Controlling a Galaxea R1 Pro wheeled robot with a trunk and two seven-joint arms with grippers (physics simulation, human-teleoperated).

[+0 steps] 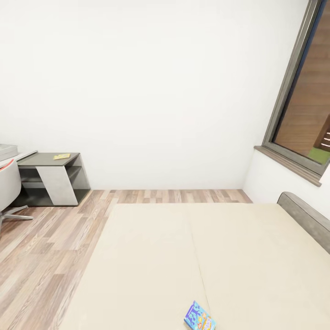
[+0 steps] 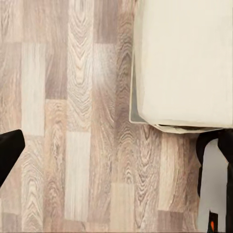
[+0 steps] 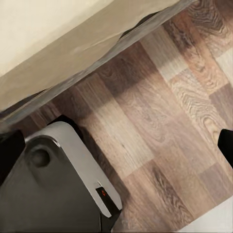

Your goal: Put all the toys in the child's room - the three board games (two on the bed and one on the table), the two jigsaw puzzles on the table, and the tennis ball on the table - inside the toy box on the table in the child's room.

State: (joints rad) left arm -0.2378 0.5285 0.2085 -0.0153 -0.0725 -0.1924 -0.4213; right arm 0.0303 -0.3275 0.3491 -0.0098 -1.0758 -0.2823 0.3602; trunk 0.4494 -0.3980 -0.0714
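A blue board game box (image 1: 200, 317) with colourful print lies flat on the beige bed (image 1: 183, 256), near the close edge in the head view. My left gripper (image 2: 116, 160) hangs open over the wood floor beside a corner of the bed (image 2: 184, 58), with nothing between its black fingertips (image 2: 9, 150). My right gripper (image 3: 116, 155) is open too, above the floor along the bed's edge (image 3: 63, 53), and holds nothing. The toy box, the tennis ball and the other games are out of view.
A grey desk (image 1: 50, 165) stands against the wall at far left with a flat yellow item (image 1: 61, 156) on it and a white chair (image 1: 7, 188) in front. A window (image 1: 305, 110) and the headboard (image 1: 305, 220) are at right. My grey base (image 3: 53, 184) sits by the bed.
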